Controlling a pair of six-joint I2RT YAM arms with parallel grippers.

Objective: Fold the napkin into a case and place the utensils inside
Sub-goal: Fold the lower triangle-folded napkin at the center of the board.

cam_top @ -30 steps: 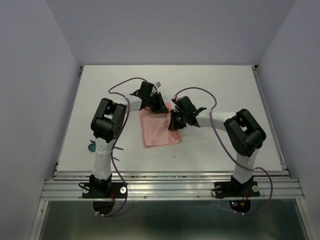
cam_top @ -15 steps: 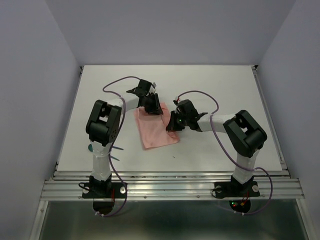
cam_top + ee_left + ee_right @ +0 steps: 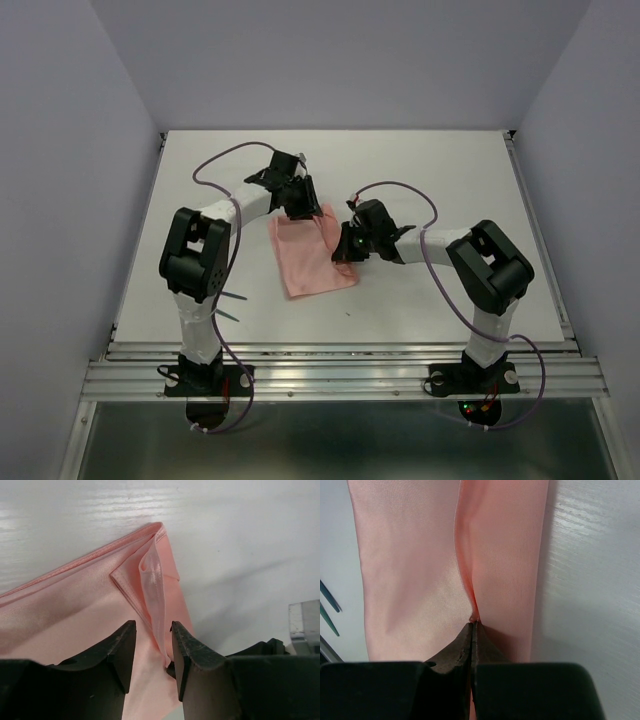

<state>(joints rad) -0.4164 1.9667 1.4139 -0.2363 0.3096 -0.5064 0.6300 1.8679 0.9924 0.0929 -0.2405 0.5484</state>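
The salmon-pink napkin (image 3: 312, 258) lies folded in the middle of the white table. My left gripper (image 3: 298, 205) hovers over its far edge, open. In the left wrist view a raised ridge of the napkin (image 3: 75, 595) stands loose between the spread fingers of the left gripper (image 3: 152, 627). My right gripper (image 3: 346, 248) is at the napkin's right edge. In the right wrist view the napkin (image 3: 410, 570) shows a crease, and the right gripper (image 3: 472, 625) is shut on a pinch of it. Thin teal utensils (image 3: 234, 298) lie by the left arm, their tips (image 3: 327, 605) showing beside the cloth.
Purple cables (image 3: 215, 165) loop from both wrists over the table. The left arm's elbow (image 3: 190, 255) stands near the utensils. The table's metal rail (image 3: 340, 352) runs along the near edge, and walls close in left and right.
The left gripper has opened and let go of the napkin's far corner, and its arm swung left. The napkin shifted slightly left early on. The right gripper stays shut on the fold.
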